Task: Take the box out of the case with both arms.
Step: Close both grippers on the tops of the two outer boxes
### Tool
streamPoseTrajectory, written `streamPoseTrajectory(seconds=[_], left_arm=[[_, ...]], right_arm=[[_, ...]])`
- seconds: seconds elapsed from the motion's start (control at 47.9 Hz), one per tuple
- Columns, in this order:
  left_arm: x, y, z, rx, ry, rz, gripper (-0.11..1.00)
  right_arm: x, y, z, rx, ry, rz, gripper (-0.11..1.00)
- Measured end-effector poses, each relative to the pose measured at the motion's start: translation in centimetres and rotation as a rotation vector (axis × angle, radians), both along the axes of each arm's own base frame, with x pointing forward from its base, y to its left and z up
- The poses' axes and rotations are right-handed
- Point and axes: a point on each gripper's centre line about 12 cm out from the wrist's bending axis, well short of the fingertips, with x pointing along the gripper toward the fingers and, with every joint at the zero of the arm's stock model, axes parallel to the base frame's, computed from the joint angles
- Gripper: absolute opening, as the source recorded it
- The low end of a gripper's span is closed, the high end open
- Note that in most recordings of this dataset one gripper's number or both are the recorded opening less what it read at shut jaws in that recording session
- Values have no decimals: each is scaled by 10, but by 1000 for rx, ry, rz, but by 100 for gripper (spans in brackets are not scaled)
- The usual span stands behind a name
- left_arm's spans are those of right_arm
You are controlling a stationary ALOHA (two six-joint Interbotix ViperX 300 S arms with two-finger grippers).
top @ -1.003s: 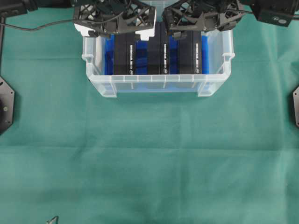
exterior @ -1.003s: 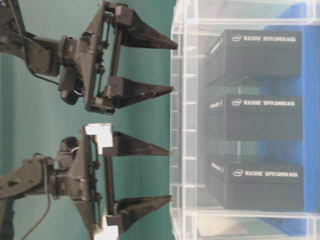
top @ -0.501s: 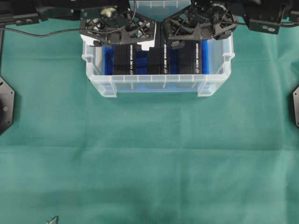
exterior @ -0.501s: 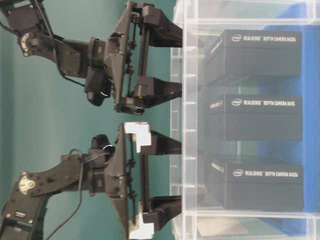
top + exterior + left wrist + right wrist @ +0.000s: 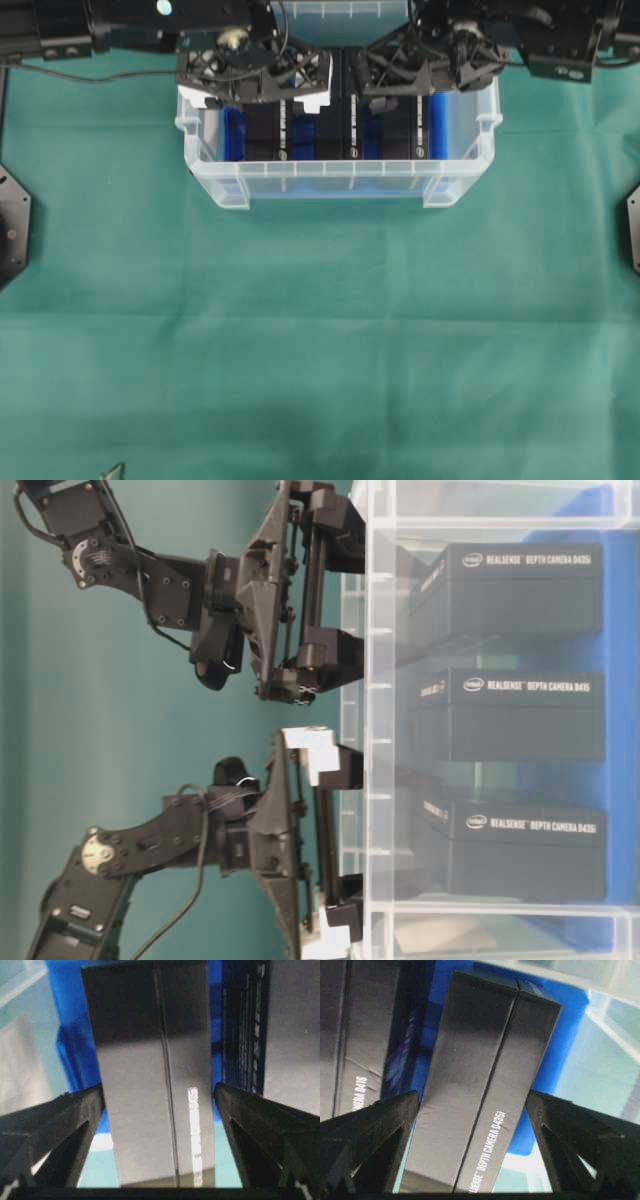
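The clear case (image 5: 320, 172) stands at the back of the table with three black boxes upright on its blue lining. My left gripper (image 5: 256, 100) reaches down into the case over the left box (image 5: 268, 135). It is open, and in the left wrist view its fingers (image 5: 75, 1115) flank that box (image 5: 145, 1050) closely. My right gripper (image 5: 420, 85) is open in the same way over the right box (image 5: 412, 135), one finger on each side of it (image 5: 485, 1045). Nothing touches the middle box (image 5: 340, 130). From table level both grippers (image 5: 350, 842) (image 5: 345, 590) have their fingertips past the case rim (image 5: 380, 780).
Green cloth (image 5: 320, 330) covers the table in front of the case. Black arm bases sit at the left edge (image 5: 12, 225) and right edge (image 5: 633, 225). The blue lining (image 5: 75, 1035) shows between the boxes.
Both grippers have come down from above the case rim into the case. Their fingers now stand on either side of the outer boxes. The jaws stayed open.
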Motion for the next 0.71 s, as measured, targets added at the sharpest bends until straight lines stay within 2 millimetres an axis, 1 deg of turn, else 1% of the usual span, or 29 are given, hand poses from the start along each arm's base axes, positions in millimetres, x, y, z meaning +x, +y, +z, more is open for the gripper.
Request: streamPoseTrajectory(seconds=[0.188, 0.71], left_arm=[[0, 0, -3, -3, 6, -1, 89], [-1, -2, -3, -11, 12, -6, 87]], right_arm=[[-1, 1, -5, 2, 1, -2, 95], [-3, 2, -4, 11, 17, -6, 95]])
